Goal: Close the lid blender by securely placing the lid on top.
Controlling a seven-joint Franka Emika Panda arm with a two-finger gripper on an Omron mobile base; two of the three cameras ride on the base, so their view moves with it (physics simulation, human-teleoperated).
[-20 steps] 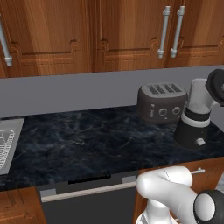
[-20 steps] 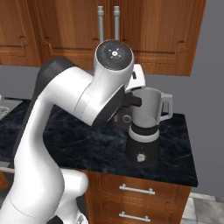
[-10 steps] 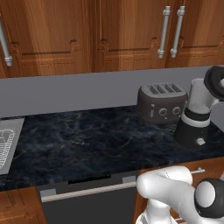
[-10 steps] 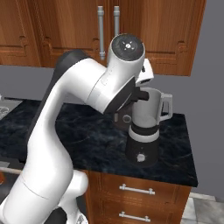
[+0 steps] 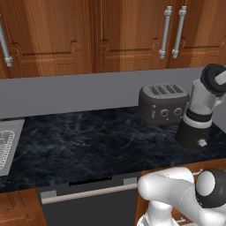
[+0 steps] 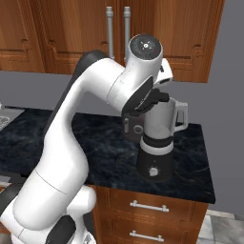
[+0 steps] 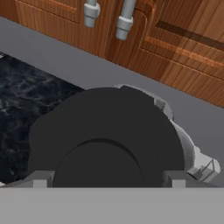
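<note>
- Claw at the top of the blender jar, pinching the lid, as far as the right base view and hand view tell; fingertips mostly hidden by the lid.
- Lid directly ahead of the claw, a black disc with a raised round centre, covering most of the jar mouth in the hand view; seen as a dark tilted disc at the jar top in the left base view.
- Blender right beneath the claw: translucent grey jar with side handle, black base with small silvery knob, standing on the dark marble desk.
- Toaster just beside the blender, on the desk.
- Wooden cabinet doors with silver handles beyond the claw, above a grey wall strip.
- Sink edge well apart, at the far end of the desk.
</note>
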